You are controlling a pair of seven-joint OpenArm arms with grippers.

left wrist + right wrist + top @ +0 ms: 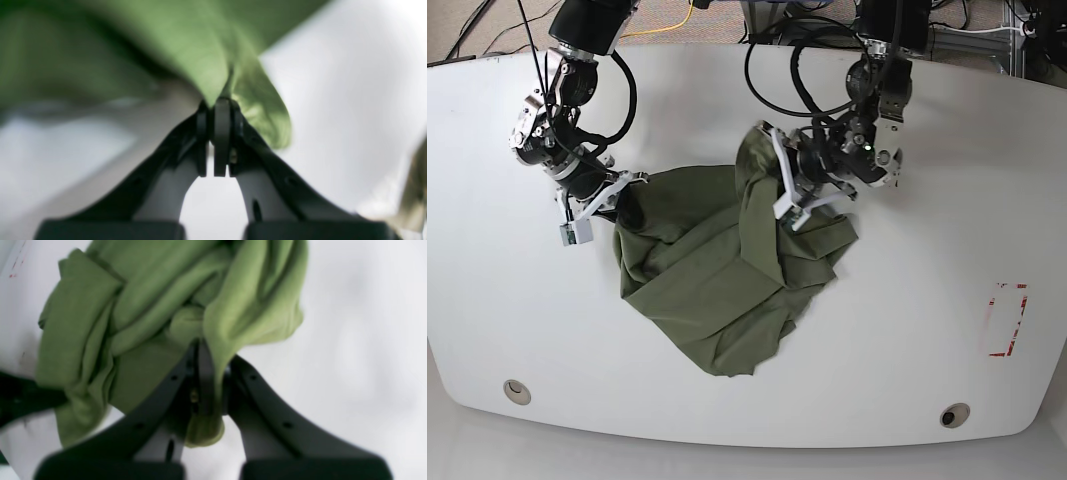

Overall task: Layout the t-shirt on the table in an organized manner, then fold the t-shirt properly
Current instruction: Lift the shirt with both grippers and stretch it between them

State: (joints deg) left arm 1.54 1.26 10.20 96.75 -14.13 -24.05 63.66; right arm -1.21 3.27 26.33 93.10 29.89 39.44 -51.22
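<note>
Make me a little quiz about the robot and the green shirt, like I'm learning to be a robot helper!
1. True or false: the t-shirt lies flat and smooth on the table.
2. Which claw pinches shirt cloth? A) only the left claw B) only the right claw C) both
3. Fill in: the red-marked rectangle has ___ lying on it.

Key: 1 false, it is bunched and wrinkled. 2 C. 3 nothing.

table (927,130): glossy white | on it: crumpled olive t-shirt (717,290), mid-table
</note>
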